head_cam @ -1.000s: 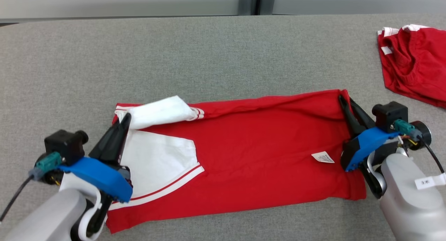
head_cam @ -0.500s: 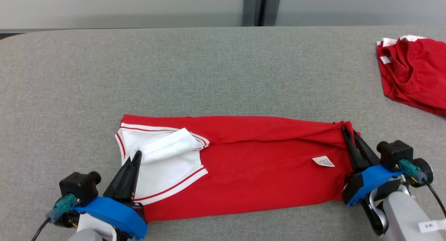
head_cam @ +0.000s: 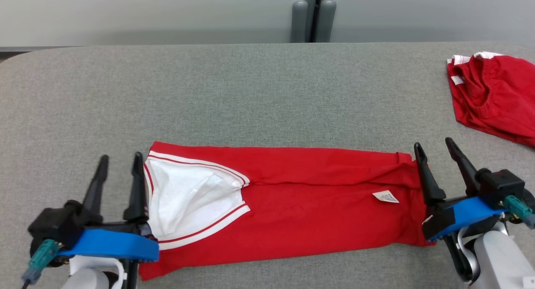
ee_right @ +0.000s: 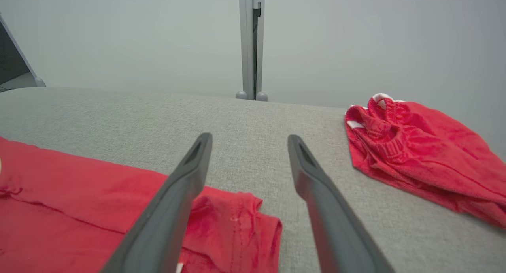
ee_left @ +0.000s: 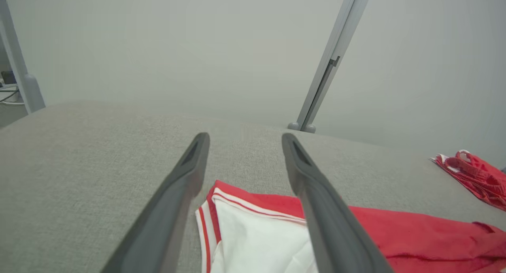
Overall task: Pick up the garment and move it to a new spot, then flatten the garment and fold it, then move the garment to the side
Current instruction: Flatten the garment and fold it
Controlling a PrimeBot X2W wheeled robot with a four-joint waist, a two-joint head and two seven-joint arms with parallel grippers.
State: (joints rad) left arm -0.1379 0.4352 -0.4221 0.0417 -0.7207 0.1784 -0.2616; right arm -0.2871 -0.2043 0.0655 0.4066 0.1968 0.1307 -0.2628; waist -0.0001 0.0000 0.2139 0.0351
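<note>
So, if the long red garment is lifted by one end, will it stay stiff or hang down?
Probably it hangs limp: the red garment lies flat with soft creases at its right end. It looks thin and light, though its folded layers may slip apart. On the felt-like grey table, pushing would likely bunch it rather than slide it.

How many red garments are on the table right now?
2. The long garment lies flat at the front, between the left gripper and the right gripper. The bunched garment sits at the table's far right, partly cut off by the head view's edge; none seems hidden.
</note>
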